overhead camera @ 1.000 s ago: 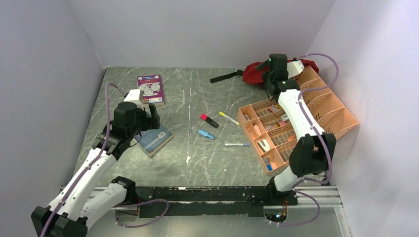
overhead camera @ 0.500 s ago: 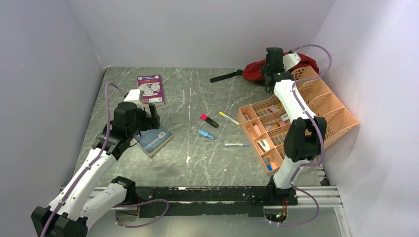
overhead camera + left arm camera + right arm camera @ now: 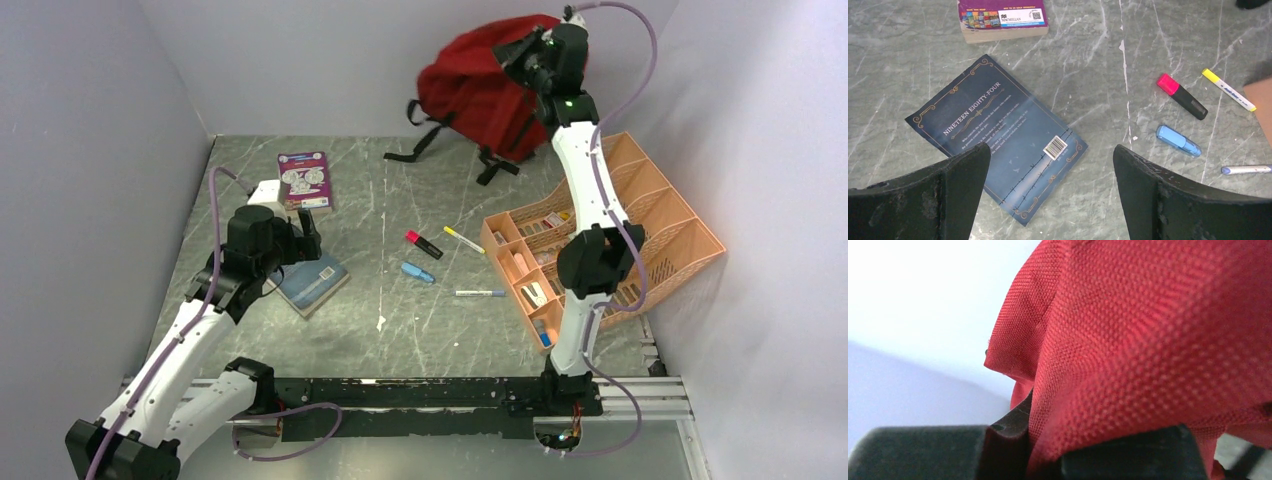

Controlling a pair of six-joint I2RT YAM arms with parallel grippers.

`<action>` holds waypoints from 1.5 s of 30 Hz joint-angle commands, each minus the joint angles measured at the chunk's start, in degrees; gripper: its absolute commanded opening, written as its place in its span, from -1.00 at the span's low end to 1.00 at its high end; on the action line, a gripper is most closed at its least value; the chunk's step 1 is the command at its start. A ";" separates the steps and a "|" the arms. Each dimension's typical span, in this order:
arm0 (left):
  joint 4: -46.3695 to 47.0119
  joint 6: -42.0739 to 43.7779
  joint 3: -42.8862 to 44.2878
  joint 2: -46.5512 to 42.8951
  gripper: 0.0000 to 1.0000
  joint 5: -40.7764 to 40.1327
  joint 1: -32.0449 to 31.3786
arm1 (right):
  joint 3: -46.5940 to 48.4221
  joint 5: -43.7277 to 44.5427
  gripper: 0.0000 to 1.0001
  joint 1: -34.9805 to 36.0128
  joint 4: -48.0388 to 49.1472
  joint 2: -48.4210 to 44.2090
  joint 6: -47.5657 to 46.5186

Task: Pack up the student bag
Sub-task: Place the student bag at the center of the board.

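One grey marbled table [image 3: 400, 330] carries nearly everything here. The biggest item, the student bag [image 3: 465, 90], hangs in the air at the far right in front of the back wall. Its black straps [image 3: 415, 145] dangle toward the tabletop; can't tell if the strap ends touch it. The right gripper [image 3: 1045, 455] is clamped on a fold of the red fabric, cloth pinched btw its two dark fingers [image 3: 938, 450], w/ the arm reaching high.

Below the bag, the orange organiser [image 3: 690, 235] sits by the right wall, small front compartments holding misc. stationery and larger slots behind.

On the left side, a purple book [image 3: 304, 178] lies flat toward the back. Nearer is a dark blue paperback [image 3: 993, 150], back cover up w/ barcode showing, titled "Nineteen Eighty-Four". The left gripper [image 3: 1050, 155] hovers above it, jaws spread wide, holding nothing.

Mid-table, btw paperback and organiser:
- a pink highlighter [image 3: 1181, 96] w/ black body
- a blue highlighter [image 3: 1178, 140] just beside it
- a yellow-capped white marker [image 3: 1229, 89] near the organiser's corner
- a thin pen [image 3: 1246, 170], the one nearest the arm bases
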 commanded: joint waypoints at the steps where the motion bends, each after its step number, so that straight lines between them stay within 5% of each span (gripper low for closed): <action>1: 1.19 0.13 1.81 -0.69 0.94 2.02 1.54 | 11.64 -11.20 -1.00 5.41 3.49 1.42 -0.45; 9: 5.50 -0.39 0.89 -9.53 0.90 4.95 5.70 | 4.38 -19.88 -1.00 15.37 10.63 -0.62 -4.30; 17: 3.36 -1.46 5.05 -19.27 0.88 4.70 5.68 | 6.00 -30.74 -1.00 25.55 4.22 6.59 -14.11; 25: -2.57 -0.24 10.70 -18.72 0.87 1.52 5.67 | -15.81 -34.88 -1.00 28.90 5.97 -4.12 -21.31; 29: -2.47 -0.59 9.25 -17.91 0.88 3.15 5.67 | -33.33 -25.88 -0.58 28.90 3.61 -14.09 -24.33; 38: -3.68 0.64 7.05 -13.15 0.91 8.22 5.67 | -61.53 1.75 -0.01 28.63 -1.48 -30.74 -19.52; 45: -5.02 0.84 4.81 -10.85 0.93 12.81 5.67 | -73.26 6.25 0.41 28.15 -1.83 -39.78 -12.84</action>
